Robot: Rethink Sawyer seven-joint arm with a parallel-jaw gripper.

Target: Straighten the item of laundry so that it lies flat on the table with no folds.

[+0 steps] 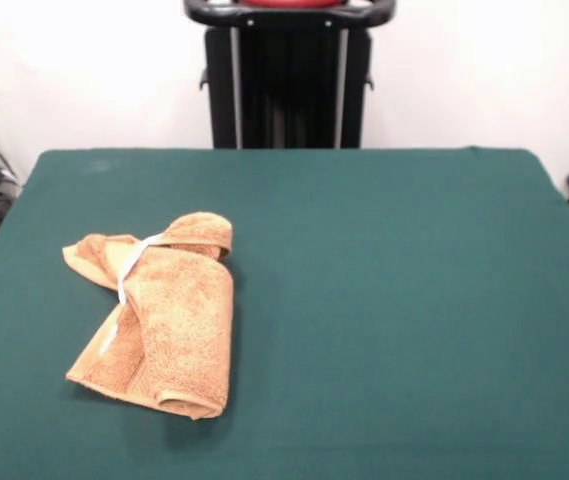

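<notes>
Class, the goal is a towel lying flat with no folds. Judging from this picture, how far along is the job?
Nothing looks done yet. The towel lies bunched and folded over itself on the left part of the green table, with a white strip across its upper layers. Nothing is in hand: no gripper shows in the picture. All the work is left: opening the folds and spreading the towel flat.

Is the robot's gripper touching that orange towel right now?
Apart. The front view shows the towel lying crumpled by itself on the green table, with no gripper anywhere in sight.
</notes>
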